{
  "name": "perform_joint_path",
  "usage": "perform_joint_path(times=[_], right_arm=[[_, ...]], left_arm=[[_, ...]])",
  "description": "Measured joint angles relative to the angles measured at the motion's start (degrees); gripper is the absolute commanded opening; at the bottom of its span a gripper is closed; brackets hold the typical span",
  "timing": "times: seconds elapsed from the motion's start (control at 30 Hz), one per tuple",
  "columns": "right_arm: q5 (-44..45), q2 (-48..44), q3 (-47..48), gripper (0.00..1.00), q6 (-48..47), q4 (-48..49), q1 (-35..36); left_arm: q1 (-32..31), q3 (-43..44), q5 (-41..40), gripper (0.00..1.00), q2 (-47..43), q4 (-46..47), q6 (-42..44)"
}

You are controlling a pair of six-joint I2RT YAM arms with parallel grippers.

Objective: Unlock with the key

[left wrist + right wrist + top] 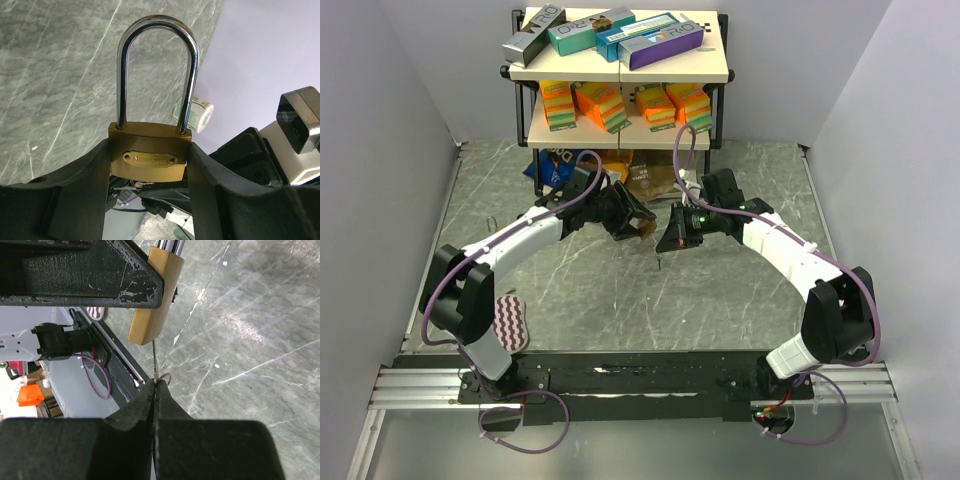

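A brass padlock [150,159] with a tall steel shackle [156,22], closed into the body, is held upright in mid-air, with my left gripper [149,150] shut on the sides of its body. From above, the padlock [645,228] hangs over the middle of the table. My right gripper [156,382] is shut on a thin key [154,360], gripping it edge-on by its head, a small ring beside it. The key blade points straight up and meets the underside of the padlock [155,295]. How deep it sits cannot be told. The right gripper [672,240] is just right of the lock.
A two-level shelf [620,72] stands at the back, with boxes on top and orange-green sponges below. Snack bags [642,175] lie under it. A pink wavy-striped pad [510,322] lies by the left arm's base. Grey walls close in both sides.
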Motion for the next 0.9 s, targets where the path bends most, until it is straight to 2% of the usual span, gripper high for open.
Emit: perform_joint_path(times=[0.9], right_arm=[[0.87,0.00,1.44,0.00,0.00,-2.05,0.00]], left_arm=[[-0.46,0.00,-0.44,0.01,0.00,0.04,0.02]])
